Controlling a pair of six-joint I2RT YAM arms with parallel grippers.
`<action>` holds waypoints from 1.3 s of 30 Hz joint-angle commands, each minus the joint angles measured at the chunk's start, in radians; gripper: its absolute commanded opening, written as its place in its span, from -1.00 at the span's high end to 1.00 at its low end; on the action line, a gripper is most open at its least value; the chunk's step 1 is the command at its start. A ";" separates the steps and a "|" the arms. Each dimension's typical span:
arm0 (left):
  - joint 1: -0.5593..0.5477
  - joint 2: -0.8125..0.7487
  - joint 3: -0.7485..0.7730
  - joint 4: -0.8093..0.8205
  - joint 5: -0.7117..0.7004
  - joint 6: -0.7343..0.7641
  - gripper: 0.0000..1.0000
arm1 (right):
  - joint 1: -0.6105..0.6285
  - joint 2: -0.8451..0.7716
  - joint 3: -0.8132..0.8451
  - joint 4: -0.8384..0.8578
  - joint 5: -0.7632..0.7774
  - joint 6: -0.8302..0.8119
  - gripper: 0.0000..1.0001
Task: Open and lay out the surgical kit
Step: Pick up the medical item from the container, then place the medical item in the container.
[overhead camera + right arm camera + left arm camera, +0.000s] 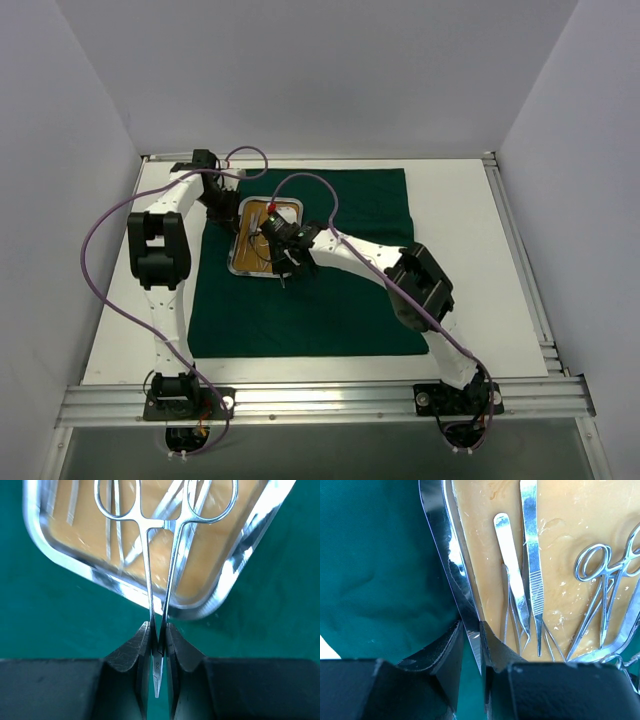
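Right tool (pixel 157 630) pinched shut on tip of 1 clamp (pixel 148 575), rings over tray (pixel 100 577). Left tool (pixel 470 627) nipping tray rim. Tray on green cloth (pixel 370 555), mid-tabletop (pixel 450 200); 2 tweezers (pixel 512 565) inside.

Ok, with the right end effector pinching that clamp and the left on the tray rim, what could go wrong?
The right end effector holds the clamp only near its tips, so the ringed end may swing or slip. The left end effector pinches just the thin rim of the tray; it could slide off.
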 commanded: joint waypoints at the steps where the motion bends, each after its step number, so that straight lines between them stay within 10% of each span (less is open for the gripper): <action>1: 0.014 -0.051 -0.005 -0.001 0.000 0.019 0.46 | -0.035 -0.031 0.041 0.051 -0.003 0.027 1.00; 15: 0.013 -0.058 -0.005 -0.001 0.011 0.012 0.45 | -0.130 0.107 0.128 0.254 0.041 0.145 1.00; 22: 0.016 -0.070 -0.018 0.001 0.013 0.018 0.34 | -0.136 0.158 0.157 0.265 0.000 0.168 0.45; 30: 0.026 -0.115 -0.007 -0.018 0.025 0.033 0.06 | -0.141 0.023 0.137 0.222 0.036 0.069 -0.08; 39: 0.141 -0.319 -0.158 -0.026 0.036 0.101 -0.38 | -0.271 -0.379 -0.255 0.164 0.135 0.016 -0.18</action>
